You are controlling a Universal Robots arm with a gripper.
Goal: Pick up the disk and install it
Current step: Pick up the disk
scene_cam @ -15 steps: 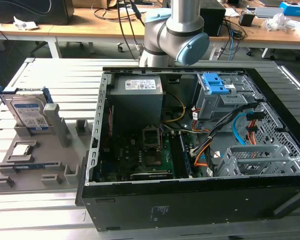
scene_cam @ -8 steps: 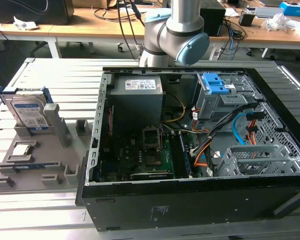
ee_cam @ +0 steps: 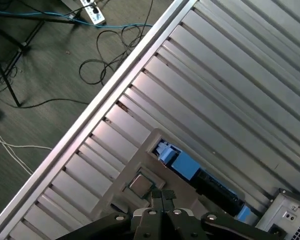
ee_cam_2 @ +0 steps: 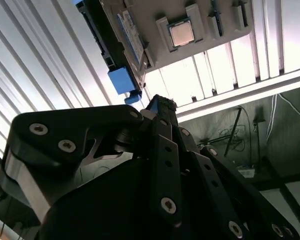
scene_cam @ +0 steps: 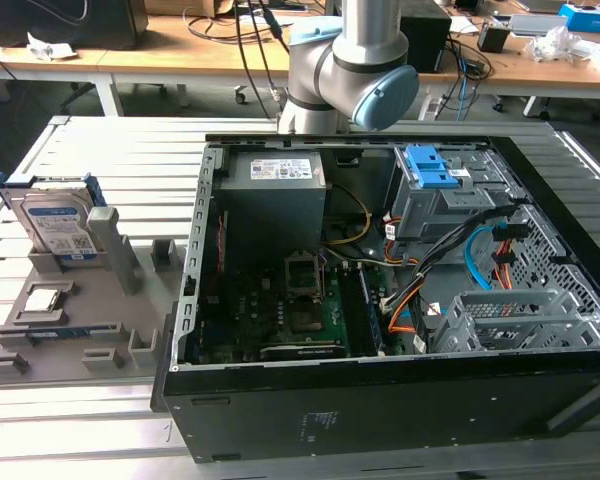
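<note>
Aluminium slatted table [scene_cam: 100, 150], silver, carrying everything listed here. Black computer case [scene_cam: 380, 410], lying on its side with the panel off, on the exterior view's right. Silver robot arm [scene_cam: 350, 60] with pale blue joint caps, behind the far edge of the case. Grey power supply [scene_cam: 275, 195] in the case's far corner, with a dark green motherboard [scene_cam: 300, 300] on the near side of it. Grey metal cage with a bright blue latch [scene_cam: 430, 170] at the far wall of the case; a second perforated grey cage [scene_cam: 510, 320] nearer the front, with orange and blue cables between them. Grey parts holder [scene_cam: 90, 320] on the table just beside the case, on the exterior view's left. The disk [scene_cam: 55, 225], silver with a white-and-blue label and blue frame, standing on edge in the far slot of that holder, not yet lifted. Black gripper [ee_cam: 163, 194], its fingertips drawn together with nothing between them, in the air above the holder and apart from the disk. Small square silver chip [scene_cam: 42, 298], lying flat in a recess of the holder on the near side of the disk.
</note>
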